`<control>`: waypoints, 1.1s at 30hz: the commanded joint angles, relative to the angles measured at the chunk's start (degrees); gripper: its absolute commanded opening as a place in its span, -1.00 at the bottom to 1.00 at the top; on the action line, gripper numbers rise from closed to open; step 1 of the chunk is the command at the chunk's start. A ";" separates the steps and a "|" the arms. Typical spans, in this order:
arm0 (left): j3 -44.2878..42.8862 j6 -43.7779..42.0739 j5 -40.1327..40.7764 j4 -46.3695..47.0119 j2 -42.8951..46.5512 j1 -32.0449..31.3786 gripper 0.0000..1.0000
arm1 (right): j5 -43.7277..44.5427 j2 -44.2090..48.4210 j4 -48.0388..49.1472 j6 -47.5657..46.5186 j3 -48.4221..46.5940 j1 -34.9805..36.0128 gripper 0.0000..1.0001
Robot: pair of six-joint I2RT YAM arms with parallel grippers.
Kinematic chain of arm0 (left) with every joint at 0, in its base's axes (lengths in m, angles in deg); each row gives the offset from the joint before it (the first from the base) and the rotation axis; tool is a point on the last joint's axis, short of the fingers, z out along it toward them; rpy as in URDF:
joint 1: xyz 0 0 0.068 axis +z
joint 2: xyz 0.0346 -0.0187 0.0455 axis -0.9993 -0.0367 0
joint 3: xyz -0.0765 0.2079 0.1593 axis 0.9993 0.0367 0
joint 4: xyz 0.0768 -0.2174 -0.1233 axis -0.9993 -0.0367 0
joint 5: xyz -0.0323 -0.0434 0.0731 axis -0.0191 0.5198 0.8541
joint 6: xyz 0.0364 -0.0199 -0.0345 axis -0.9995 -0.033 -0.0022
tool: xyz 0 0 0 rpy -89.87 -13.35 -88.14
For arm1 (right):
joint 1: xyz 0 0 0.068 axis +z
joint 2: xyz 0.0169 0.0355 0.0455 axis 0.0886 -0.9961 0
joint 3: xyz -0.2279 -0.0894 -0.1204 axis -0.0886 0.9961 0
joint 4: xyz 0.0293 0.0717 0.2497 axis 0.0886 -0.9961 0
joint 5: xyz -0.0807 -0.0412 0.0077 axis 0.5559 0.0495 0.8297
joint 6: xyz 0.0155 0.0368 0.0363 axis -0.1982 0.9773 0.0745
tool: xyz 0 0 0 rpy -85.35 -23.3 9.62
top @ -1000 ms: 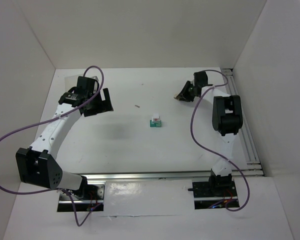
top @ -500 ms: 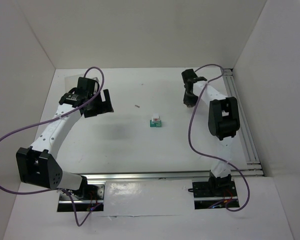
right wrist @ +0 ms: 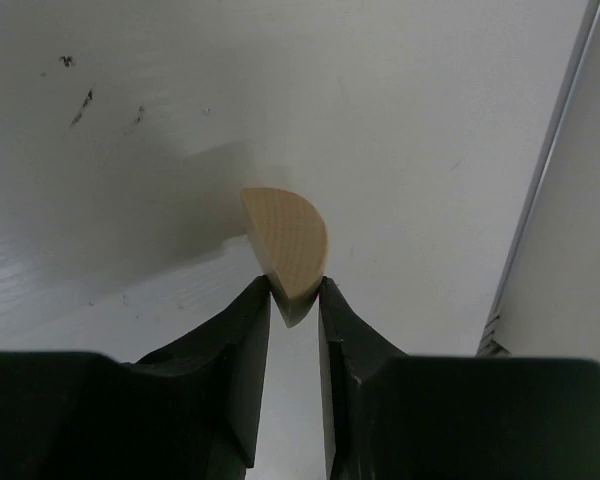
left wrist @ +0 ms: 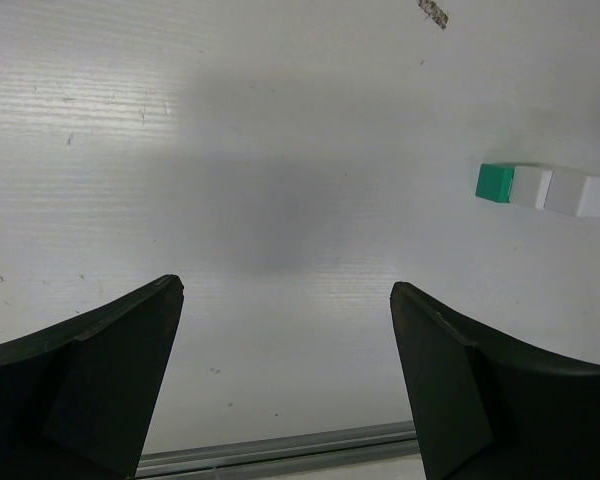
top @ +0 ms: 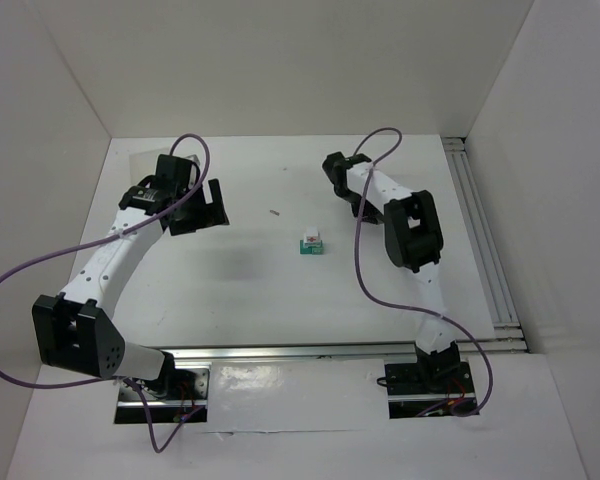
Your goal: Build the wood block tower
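The right gripper (right wrist: 293, 296) is clamped on the tan round block (right wrist: 288, 238), pinching 1 edge so that most of the block sticks out past the 2 fingertips, with the white table (right wrist: 130, 120) beyond it. The left gripper (left wrist: 285, 290) has its jaws wide apart. Ahead of it and off to its right stands the teal-green cube (left wrist: 495, 183) with the white cube (left wrist: 578, 192) stacked on it (a reddish mark shows on top from above), well apart from both grippers

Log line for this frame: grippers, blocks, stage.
left gripper: open, empty | right gripper: shut on tan block | white cube on green cube | stage: tan block not yet stacked
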 commanded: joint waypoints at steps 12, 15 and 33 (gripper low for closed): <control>-1.41 -0.80 0.12 0.25 2.51 -0.31 0.96 | 7.31 -12.44 -11.88 0.31 -15.47 4.96 -0.18; -1.41 -0.80 0.73 0.25 2.51 -0.31 0.96 | 7.31 -13.94 -11.88 -0.21 -16.79 5.49 -0.08; -0.88 -0.80 0.21 0.25 2.51 -0.31 0.96 | 11.70 -11.84 -11.88 0.14 -19.00 6.54 -0.31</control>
